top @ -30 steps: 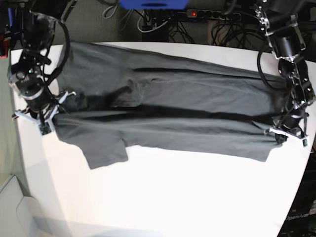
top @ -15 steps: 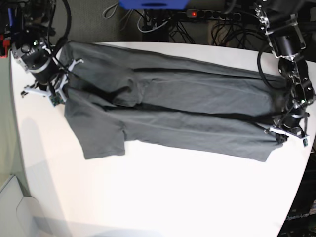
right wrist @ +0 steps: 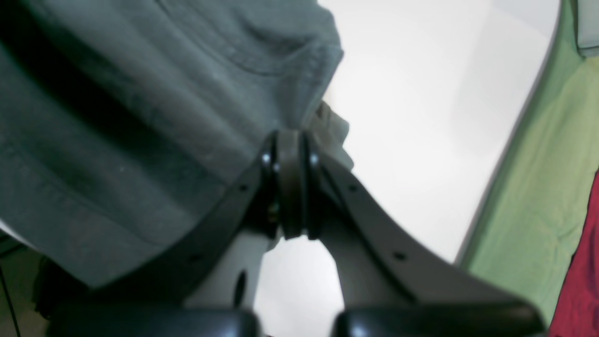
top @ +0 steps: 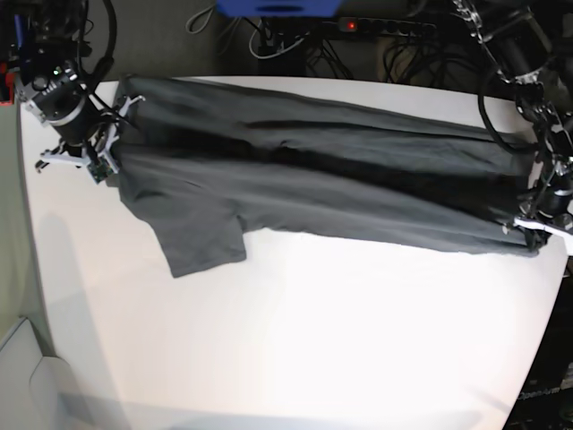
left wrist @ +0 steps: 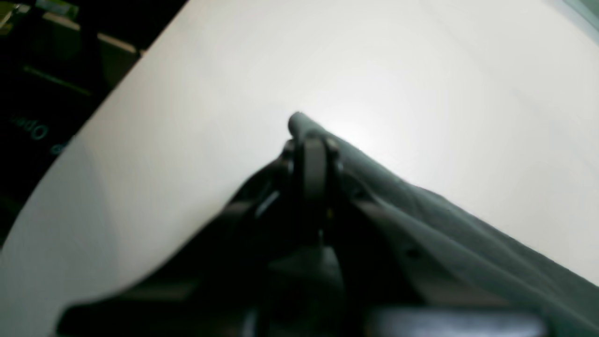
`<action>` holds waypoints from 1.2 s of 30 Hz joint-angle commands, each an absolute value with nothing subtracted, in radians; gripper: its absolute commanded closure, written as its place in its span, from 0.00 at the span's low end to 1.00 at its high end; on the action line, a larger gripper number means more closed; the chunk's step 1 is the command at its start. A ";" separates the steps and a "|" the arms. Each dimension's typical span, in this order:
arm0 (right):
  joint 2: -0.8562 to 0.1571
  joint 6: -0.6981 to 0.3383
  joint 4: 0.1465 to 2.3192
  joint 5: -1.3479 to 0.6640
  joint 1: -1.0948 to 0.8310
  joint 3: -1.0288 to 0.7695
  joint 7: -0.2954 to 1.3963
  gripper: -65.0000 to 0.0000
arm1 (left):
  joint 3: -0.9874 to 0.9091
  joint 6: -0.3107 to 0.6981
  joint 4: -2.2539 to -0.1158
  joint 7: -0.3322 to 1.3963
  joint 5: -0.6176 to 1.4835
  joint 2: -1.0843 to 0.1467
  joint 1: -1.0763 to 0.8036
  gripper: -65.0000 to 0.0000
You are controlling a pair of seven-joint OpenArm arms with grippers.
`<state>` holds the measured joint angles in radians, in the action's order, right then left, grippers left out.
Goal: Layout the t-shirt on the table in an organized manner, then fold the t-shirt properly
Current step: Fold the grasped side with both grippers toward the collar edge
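Observation:
The dark grey t-shirt (top: 313,193) lies stretched in a long band across the far half of the white table (top: 313,340), one sleeve (top: 204,244) pointing toward the near side. My right gripper (top: 101,163) is shut on the shirt's left end; its wrist view shows the pads (right wrist: 290,187) pinching a fold of the t-shirt (right wrist: 154,117) above the table (right wrist: 412,117). My left gripper (top: 530,228) is shut on the shirt's right end near the table's right edge. In its wrist view the fingertips (left wrist: 311,159) clamp a corner of the t-shirt (left wrist: 444,224) over the table (left wrist: 421,70).
A power strip and cables (top: 376,36) lie behind the table's far edge. Green flooring (right wrist: 538,164) and something red (right wrist: 585,281) show past the table's left edge. A pale box (top: 27,376) sits at the lower left, off the table.
My right gripper has carried the shirt's left end toward the far edge. The left gripper shifted a little to the right, and the shirt now hangs tauter and narrower between them.

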<state>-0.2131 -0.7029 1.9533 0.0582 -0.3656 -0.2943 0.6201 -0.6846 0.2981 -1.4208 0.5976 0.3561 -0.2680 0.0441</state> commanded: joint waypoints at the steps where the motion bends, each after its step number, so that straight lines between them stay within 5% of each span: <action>1: -0.220 -0.698 1.959 0.051 -0.360 -0.298 0.604 1.00 | -0.696 0.298 -1.465 0.581 0.364 -0.283 0.051 1.00; 12: -0.222 -0.698 1.905 0.050 -0.358 -0.300 0.602 1.00 | -0.697 0.298 -1.566 0.636 0.363 -0.251 -0.076 1.00; 36: -0.226 -0.698 1.913 0.053 -0.364 -0.300 0.605 1.00 | -0.694 0.298 -1.319 0.636 0.352 -0.288 -0.094 1.00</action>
